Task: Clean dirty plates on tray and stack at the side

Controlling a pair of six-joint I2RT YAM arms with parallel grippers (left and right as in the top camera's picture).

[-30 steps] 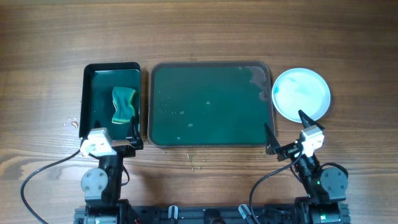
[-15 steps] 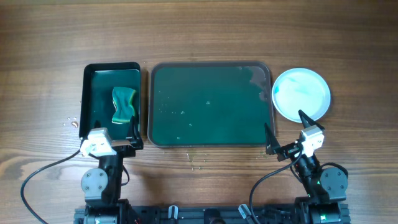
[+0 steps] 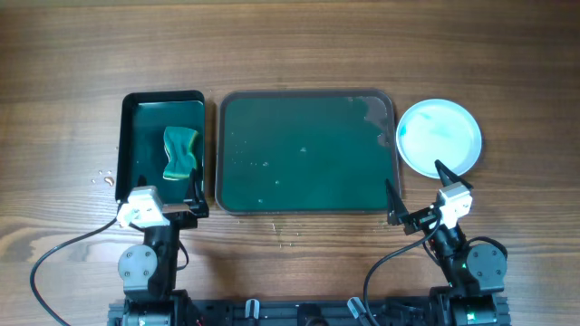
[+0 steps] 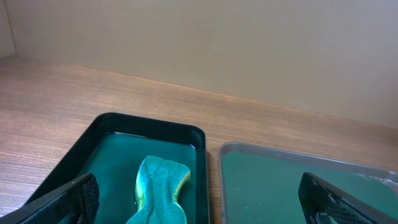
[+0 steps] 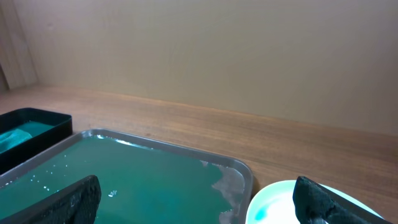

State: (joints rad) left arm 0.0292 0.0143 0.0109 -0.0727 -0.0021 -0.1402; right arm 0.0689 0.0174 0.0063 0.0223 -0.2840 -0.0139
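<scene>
It looked like a robot lab. A left arm [image 3: 149, 258] and a right arm [image 3: 462, 254] sat at 6 o'clock on a wooden table [image 3: 290, 45], by a plain wall [image 4: 249, 43].

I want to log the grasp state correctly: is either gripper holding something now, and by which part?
Nothing is held. The left gripper and the right gripper are both open and empty; the sponge lies free in its small tray.

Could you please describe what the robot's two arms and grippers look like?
The left arm and right arm are black, each with a round grey joint housing and a white wrist block. The left gripper and right gripper have dark, tapered fingers. A black cable loops from each.
</scene>
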